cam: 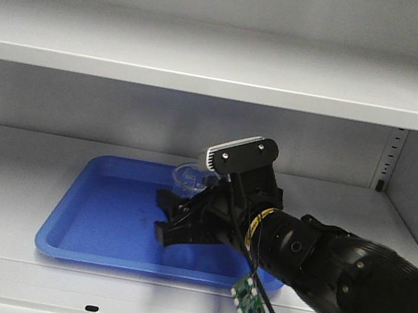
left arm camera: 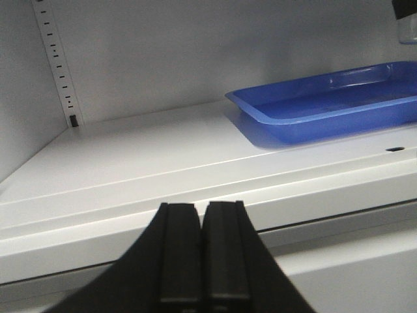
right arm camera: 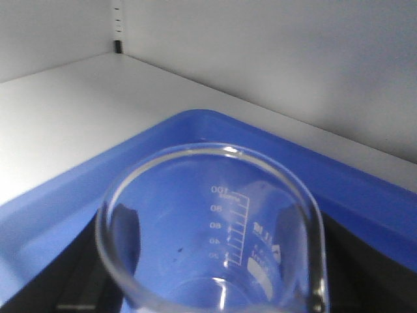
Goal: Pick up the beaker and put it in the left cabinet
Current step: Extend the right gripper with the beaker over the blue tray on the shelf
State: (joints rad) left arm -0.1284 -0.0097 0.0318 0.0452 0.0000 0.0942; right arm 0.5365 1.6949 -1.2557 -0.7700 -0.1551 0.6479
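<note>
Blue plastic tray (cam: 103, 211) sits on the middle shelf of the left cabinet (cam: 208, 68), which is light grey metal with slotted uprights in the back corners. The right gripper (cam: 171, 214) reaches in over the tray from the right, and its black fingers (right arm camera: 58, 287) are clamped on either side of the beaker (cam: 188, 177). So the beaker is upright over the back-middle part of the tray. From the wrist view you look right down into it (right arm camera: 215, 228), clear glass with the white graduation marks facing away from the camera. Honestly can't tell if its base is touching the tray floor or hanging just above it. The left gripper (left arm camera: 202, 261) is outside the cabinet, low in front of the shelf edge, well left of the tray, jaws pressed together with nothing between them.
</note>
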